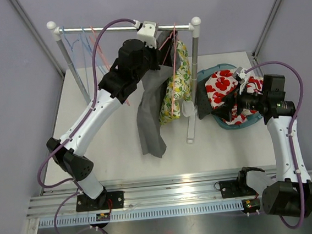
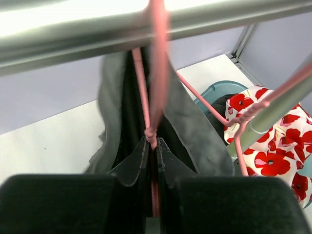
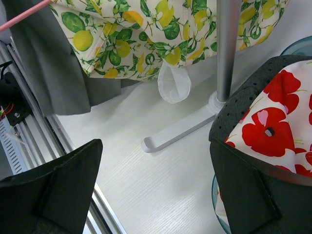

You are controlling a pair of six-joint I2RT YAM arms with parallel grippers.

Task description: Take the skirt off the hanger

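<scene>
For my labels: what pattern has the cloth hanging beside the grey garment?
The cloth has yellow lemons and green leaves on white; clearest in the right wrist view.

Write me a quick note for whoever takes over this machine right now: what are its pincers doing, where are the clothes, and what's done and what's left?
Left pincer: shut on the pink hanger, just under the rail.
Right pincer: open, holding nothing, by the poppy cloth in the basket.
Grey skirt: hanging from that hanger, next to the lemon garment.
Done: hanger gripped.
Left: probably lift the hanger off the rail, then pull the skirt free.
</scene>
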